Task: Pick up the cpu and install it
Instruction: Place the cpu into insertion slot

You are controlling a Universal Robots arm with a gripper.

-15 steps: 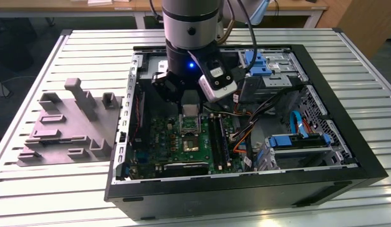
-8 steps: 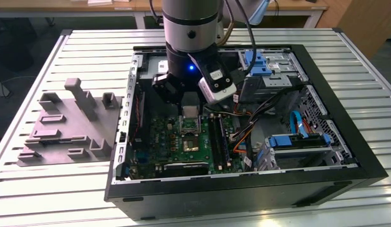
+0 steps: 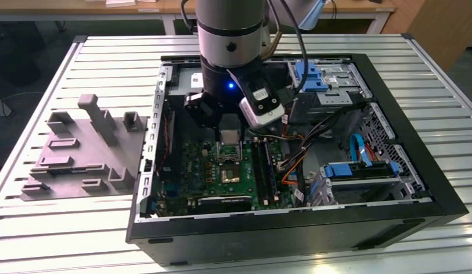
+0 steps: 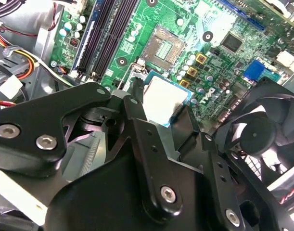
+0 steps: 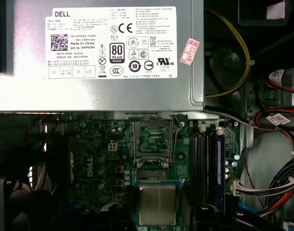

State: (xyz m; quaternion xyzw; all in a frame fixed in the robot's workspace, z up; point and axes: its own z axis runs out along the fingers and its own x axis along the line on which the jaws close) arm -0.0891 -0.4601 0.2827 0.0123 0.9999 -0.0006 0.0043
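The cpu, a small square chip with a dull silver top and a pale rim, hangs between the black fingers of my gripper, which is shut on it. It hovers a little above the green motherboard, beside the open silver-framed socket. The second wrist view has the cpu in my gripper, just short of the bare socket. In the exterior view my gripper reaches down into the open computer case, directly over the socket.
A grey power supply sits close behind the socket. Memory slots run along one side and a black fan lies on the other. Coloured cables and blue drive cages crowd the exterior view's right. A grey fixture stands outside the case.
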